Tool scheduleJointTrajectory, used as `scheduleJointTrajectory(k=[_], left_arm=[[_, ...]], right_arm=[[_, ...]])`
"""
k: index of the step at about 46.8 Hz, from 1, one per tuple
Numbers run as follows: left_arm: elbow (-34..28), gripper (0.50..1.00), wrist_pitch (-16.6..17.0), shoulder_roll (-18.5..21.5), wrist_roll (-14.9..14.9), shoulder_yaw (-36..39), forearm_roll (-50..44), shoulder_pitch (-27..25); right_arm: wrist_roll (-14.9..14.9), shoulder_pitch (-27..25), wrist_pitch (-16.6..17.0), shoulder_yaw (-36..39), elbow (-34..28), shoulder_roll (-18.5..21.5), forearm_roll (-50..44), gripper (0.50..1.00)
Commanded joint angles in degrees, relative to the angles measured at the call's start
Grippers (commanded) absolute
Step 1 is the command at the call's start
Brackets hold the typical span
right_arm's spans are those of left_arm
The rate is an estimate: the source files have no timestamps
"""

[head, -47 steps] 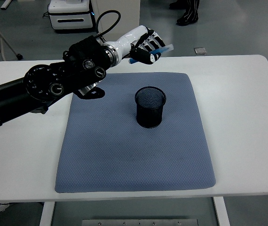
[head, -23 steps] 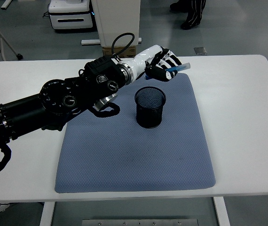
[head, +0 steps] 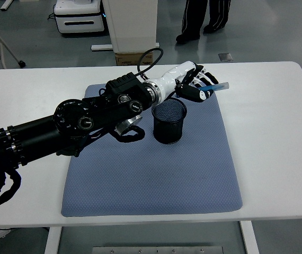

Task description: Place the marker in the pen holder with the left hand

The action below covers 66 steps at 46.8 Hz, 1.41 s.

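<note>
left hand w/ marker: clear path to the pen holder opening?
Probably yes. The left hand holds the marker above and to the right of the pen holder, whose open mouth is unobstructed; nothing else stands on the blue mat.

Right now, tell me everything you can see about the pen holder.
The pen holder is a black wire-mesh cup, round, open at the top, standing upright on the blue mat a little right of its middle. Nothing shows inside it. The left hand holds the marker just above and to the right of its rim, not yet in.
</note>
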Motion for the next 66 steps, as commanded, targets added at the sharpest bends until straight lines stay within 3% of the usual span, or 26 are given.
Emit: scheduleJointTrajectory(k=[1, 10, 20, 31, 38, 50, 56, 66], left_arm=[[-1.0, 0.500, 0.0, 0.1, 0.1, -0.5, 0.1, 1.6], [-2.3, 0.500, -0.1, 0.9, 0.1, -2.4, 0.1, 3.5], [-2.3, 0.557, -0.2, 2.8, 0.1, -3.6, 0.1, 4.3], [-2.3, 0.666, -0.2, 3.1, 0.1, -3.6, 0.2, 5.4], [-2.3, 0.803, 0.0, 3.1, 0.1, -3.6, 0.2, 5.8], [-2.3, 0.850, -0.1, 3.2, 0.1, -6.1, 0.4, 5.8], [-2.2, 1.000, -0.1, 5.0, -0.1, -9.0, 0.2, 5.8], [-1.8, 1.000, -0.2, 5.5, -0.2, -17.9, -0.2, 7.6]], right_arm=[[0.0, 0.0, 0.0, 0.0, 0.0, 0.0, 0.0, 1.000], [0.0, 0.0, 0.0, 0.0, 0.0, 0.0, 0.0, 1.000], [0.0, 0.0, 0.0, 0.0, 0.0, 0.0, 0.0, 1.000], [0.0, 0.0, 0.0, 0.0, 0.0, 0.0, -0.1, 1.000], [0.0, 0.0, 0.1, 0.0, 0.0, 0.0, 0.0, 1.000], [0.0, 0.0, 0.0, 0.0, 0.0, 0.0, 0.0, 1.000], [0.0, 0.0, 0.0, 0.0, 0.0, 0.0, 0.0, 1.000], [0.0, 0.0, 0.0, 0.0, 0.0, 0.0, 0.0, 1.000]])
